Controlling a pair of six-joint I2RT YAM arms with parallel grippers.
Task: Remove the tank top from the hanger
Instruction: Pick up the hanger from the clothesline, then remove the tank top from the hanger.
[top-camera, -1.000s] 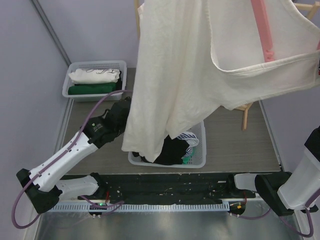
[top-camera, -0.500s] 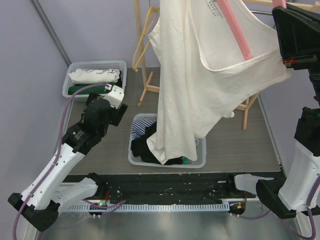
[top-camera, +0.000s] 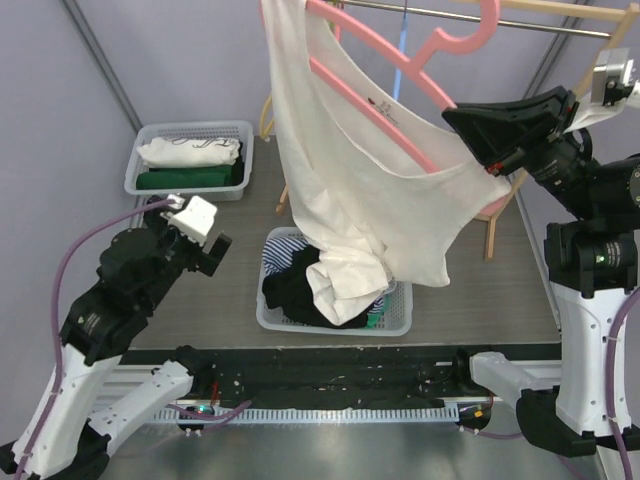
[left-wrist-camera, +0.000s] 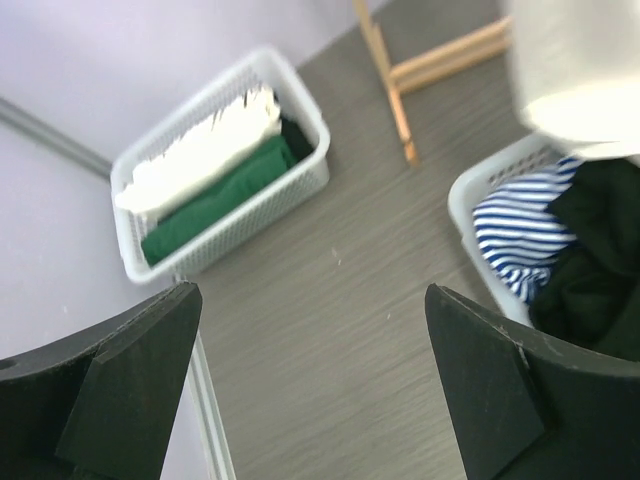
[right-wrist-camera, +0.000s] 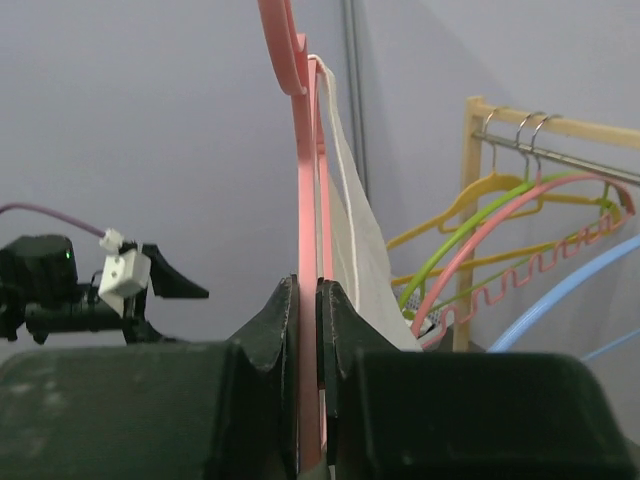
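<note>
A small label (top-camera: 385, 103) sits inside the neckline of the tank top (top-camera: 340, 200), but its print is too small to read; the pink hanger (top-camera: 372, 105) has its long axis from upper left down to lower right in the top view, with the hook at the upper right; the tank top is on it and hangs down, its lower end bunched over the middle basket (top-camera: 402, 318); the right gripper (right-wrist-camera: 308, 320) is pinched tight on the hanger's bar; the left gripper (left-wrist-camera: 310, 300) is spread wide and holds nothing; compared with half a second ago, the right gripper is lower in the top view, more of the hanger shows, and the left arm has drawn back to the left.
</note>
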